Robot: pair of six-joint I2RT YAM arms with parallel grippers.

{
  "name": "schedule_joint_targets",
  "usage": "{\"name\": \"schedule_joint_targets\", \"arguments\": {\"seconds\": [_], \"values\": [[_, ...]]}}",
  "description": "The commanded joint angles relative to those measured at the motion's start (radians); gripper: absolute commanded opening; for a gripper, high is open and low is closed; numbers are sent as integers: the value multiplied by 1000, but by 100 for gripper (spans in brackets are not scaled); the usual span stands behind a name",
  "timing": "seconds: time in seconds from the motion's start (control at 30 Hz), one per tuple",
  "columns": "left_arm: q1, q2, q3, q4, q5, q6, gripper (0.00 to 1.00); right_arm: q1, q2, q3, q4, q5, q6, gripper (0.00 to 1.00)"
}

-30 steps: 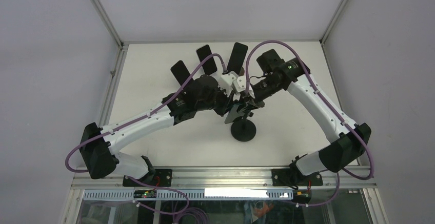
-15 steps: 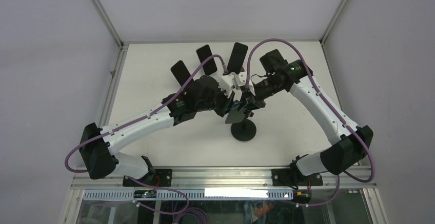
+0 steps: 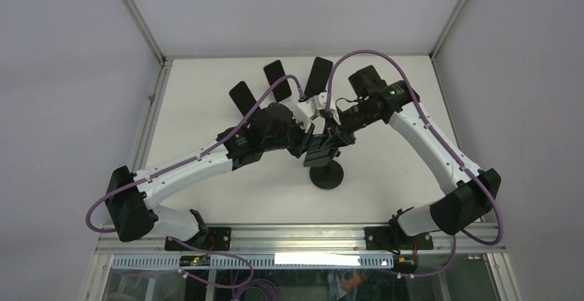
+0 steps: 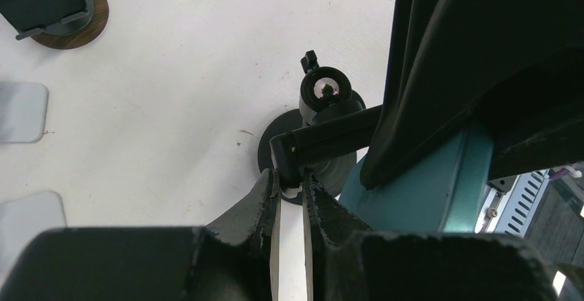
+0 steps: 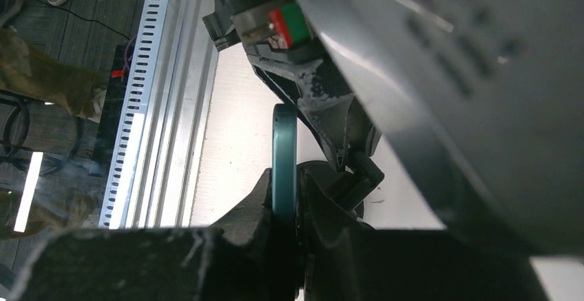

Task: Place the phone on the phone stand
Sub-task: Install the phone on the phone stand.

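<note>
**A:** Where is the phone at this moment?

**B:** The phone [image 4: 425,180] is in the air, just above the round foot of the phone stand [image 3: 327,175]. In the left wrist view I see its teal back. In the right wrist view I see only its thin edge.

**A:** Who holds it?

**B:** The right end effector [image 5: 288,185]. Its two fingers press on both faces of the phone, so it is pinching the phone between them.

**A:** And the other arm?

**B:** The left end effector [image 4: 290,180] is just beside the phone, also above the foot of the stand. Its fingers are almost together, and they pinch the end of the black bracket [image 4: 330,132] at the top of the stand.

**A:** Is the phone sitting in the bracket?

**B:** I cannot tell. The phone is right next to the bracket, but from above both arms cover this place.

**A:** What else is there?

**B:** Behind the stand, on the far part of the table [image 3: 186,108], two other phones [image 3: 277,79] lie flat and a third leans on another stand. They are well apart from the stand.
</note>
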Motion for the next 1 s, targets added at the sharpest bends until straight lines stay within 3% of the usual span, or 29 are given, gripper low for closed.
{"name": "schedule_joint_targets", "arguments": {"seconds": [0.0, 0.6, 0.97], "values": [[4, -67, 11, 58, -50, 9, 0, -21, -23, 3, -6, 93, 77, 0], [2, -74, 20, 51, -139, 0, 0, -25, -93, -31, 0, 267, 149, 0], [2, -63, 27, 44, -192, 7, 0, -79, -109, -76, 11, 263, 205, 0]]}}
